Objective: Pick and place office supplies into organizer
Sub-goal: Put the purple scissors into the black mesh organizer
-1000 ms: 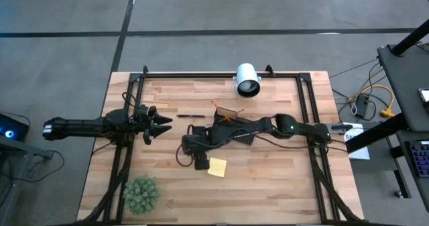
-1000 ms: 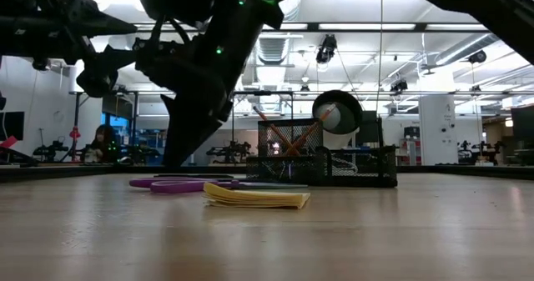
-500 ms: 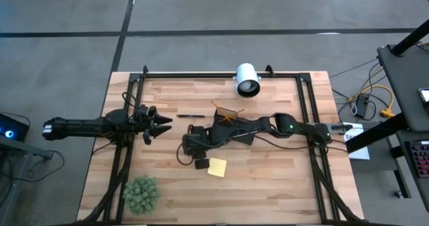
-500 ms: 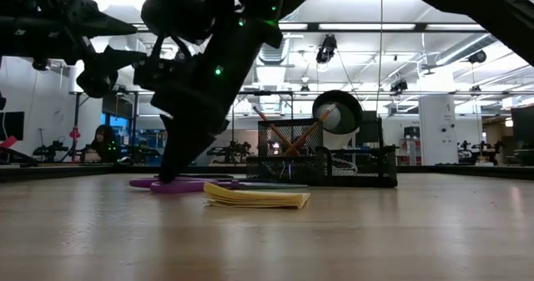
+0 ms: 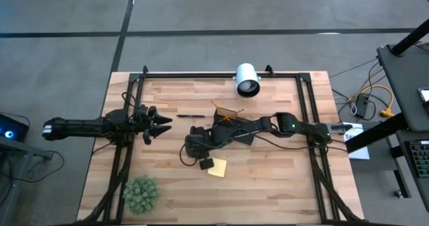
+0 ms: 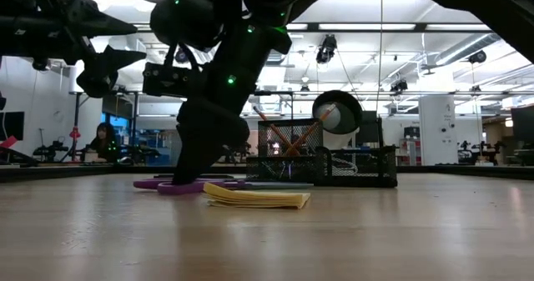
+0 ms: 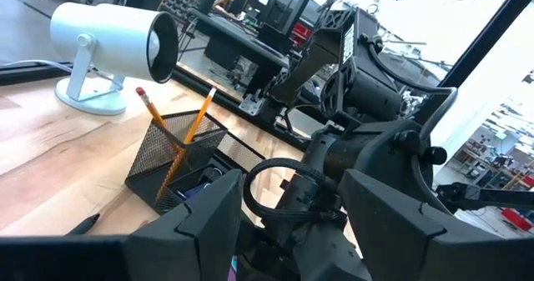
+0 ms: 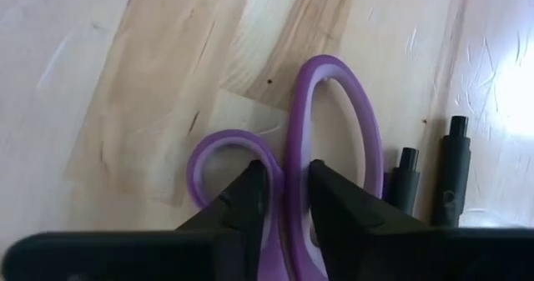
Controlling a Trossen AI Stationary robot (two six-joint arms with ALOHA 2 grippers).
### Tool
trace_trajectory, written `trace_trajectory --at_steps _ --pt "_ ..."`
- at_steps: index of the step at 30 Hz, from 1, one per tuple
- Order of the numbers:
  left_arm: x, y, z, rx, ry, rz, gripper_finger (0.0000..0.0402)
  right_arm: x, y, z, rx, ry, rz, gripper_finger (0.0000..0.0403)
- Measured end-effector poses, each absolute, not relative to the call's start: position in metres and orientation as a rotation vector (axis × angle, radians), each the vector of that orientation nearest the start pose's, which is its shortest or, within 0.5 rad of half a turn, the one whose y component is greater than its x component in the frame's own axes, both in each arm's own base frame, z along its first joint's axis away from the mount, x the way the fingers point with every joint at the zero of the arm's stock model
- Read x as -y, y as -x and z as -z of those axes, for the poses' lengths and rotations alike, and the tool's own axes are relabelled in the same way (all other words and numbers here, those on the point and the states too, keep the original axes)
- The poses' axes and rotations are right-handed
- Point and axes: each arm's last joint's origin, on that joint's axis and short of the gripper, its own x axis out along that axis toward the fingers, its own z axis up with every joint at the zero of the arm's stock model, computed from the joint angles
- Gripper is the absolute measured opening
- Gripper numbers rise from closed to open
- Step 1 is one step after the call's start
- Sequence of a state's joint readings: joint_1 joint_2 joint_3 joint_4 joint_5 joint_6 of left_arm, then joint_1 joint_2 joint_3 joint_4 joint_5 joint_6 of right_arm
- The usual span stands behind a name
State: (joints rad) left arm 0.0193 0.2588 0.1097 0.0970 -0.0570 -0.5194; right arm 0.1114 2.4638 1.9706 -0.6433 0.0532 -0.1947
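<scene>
The right tool (image 8: 282, 199) is down on the tabletop (image 5: 281, 186), its fingers closing around the scissors' (image 8: 321, 139) handles beside the yellow pad (image 5: 217, 167), near the organizer (image 5: 228, 122). The left tool (image 5: 161, 124), fingers apart, waits far left.

Robotics lab, wooden workbench (image 5: 268, 179), ceiling strip lights (image 6: 367, 27), equipment racks (image 6: 67, 152) behind

Under my jaws lies a light wooden table (image 5: 268, 179) on a grey floor (image 5: 67, 25). Past them, a bright hall with ceiling lights (image 6: 350, 27), white pillar (image 6: 434, 131), and distant workbenches (image 6: 50, 152).
</scene>
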Motion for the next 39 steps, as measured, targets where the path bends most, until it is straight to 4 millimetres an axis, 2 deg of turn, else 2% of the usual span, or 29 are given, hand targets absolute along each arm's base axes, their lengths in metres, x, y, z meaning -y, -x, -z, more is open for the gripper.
trace_trajectory --at_steps 4,9,14,22,29,34,39 --pt "-0.004 -0.112 -0.189 -0.032 0.518 -0.089 0.0195 -0.055 -0.508 -0.117 -1.116 0.275 -0.166 0.0055" --pt "-0.004 -0.112 -0.191 -0.025 0.518 -0.087 0.0195 -0.055 -0.513 -0.125 -1.091 0.242 -0.095 0.0055" --pt "-0.004 -0.109 -0.208 0.052 0.517 -0.073 0.0195 -0.052 -0.519 -0.14 -1.05 0.167 0.041 0.0056" --pt "-0.004 -0.099 -0.234 0.313 0.44 -0.02 0.0195 -0.052 -0.522 -0.211 -0.807 0.028 0.302 0.0056" --pt "-0.004 -0.089 -0.241 0.397 0.407 -0.009 0.0195 -0.052 -0.509 -0.277 -0.519 0.062 0.722 0.0056" --pt "-0.004 -0.084 -0.242 0.426 0.406 -0.004 0.0195 -0.046 -0.498 -0.297 -0.384 0.147 1.034 0.0056" --pt "-0.004 -0.082 -0.243 0.443 0.406 0.0 0.0195 -0.042 -0.491 -0.298 -0.264 0.2 1.3 0.0056"
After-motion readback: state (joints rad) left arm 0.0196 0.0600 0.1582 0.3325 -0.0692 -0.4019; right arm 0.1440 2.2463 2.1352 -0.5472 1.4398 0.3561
